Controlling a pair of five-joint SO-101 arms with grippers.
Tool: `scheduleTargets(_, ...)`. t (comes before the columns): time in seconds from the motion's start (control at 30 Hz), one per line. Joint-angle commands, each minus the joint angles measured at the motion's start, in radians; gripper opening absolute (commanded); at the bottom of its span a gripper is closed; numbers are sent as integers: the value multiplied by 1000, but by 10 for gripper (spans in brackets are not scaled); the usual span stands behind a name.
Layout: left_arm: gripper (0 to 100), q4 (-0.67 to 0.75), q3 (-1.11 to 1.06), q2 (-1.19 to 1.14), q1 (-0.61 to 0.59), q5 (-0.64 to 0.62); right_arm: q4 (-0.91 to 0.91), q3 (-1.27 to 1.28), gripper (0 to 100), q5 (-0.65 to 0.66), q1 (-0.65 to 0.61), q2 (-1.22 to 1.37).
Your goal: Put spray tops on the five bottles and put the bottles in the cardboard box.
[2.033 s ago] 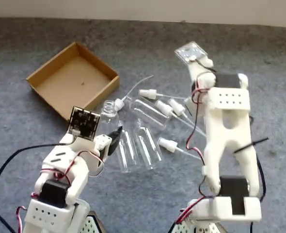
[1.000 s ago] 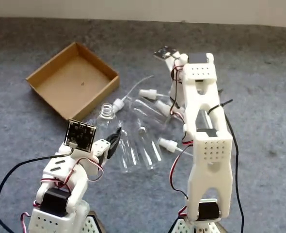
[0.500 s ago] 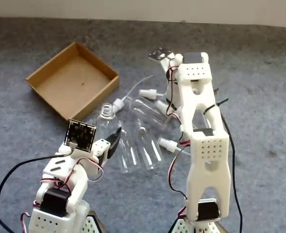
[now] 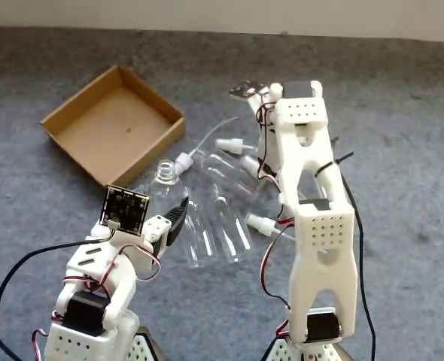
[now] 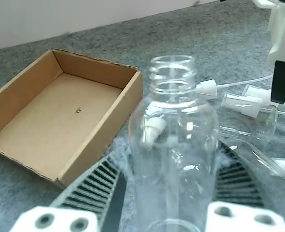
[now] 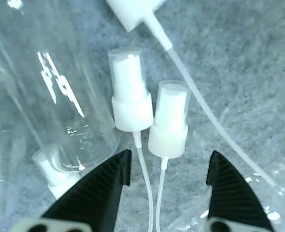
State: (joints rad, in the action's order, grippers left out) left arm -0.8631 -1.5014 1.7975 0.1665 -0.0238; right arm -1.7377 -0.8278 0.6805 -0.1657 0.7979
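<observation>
Motion is mostly the right arm's: it has swung in, and the right gripper (image 6: 169, 166) now hangs spread open over two spray tops (image 6: 130, 99) lying side by side. The left gripper (image 5: 169, 186) stays clamped on an uncapped clear bottle (image 5: 174, 121) near the cardboard box (image 5: 104, 128), so picking a top likely comes next.

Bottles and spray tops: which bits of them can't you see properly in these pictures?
1. High view: the right arm covers some spray tops and part of the clear bottles, so neither can be counted.
2. Left wrist view: the held bottle has its base cut off by the picture's edge.
3. Right wrist view: the tubes of two spray tops run off the picture's edge, and the lying bottle is cut off too.
</observation>
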Motion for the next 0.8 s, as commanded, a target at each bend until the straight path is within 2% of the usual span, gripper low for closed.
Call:
scheduleTargets(0.0,147,21,7,13,-1,-5,-13,-62,238,3,-18,-41)
scheduleTargets(0.13,147,21,5,13,-1,-5,81,-62,238,3,-16,19)
scheduleTargets(0.37,147,21,4,13,-1,-5,127,-71,238,5,-13,134)
scheduleTargets(0.5,147,21,4,13,-1,-5,125,-73,229,3,-13,131)
scheduleTargets(0.6,147,21,4,13,-1,-5,124,-104,179,3,-16,114)
scheduleTargets(0.77,147,21,2,13,-1,-5,39,-134,164,3,-19,90)
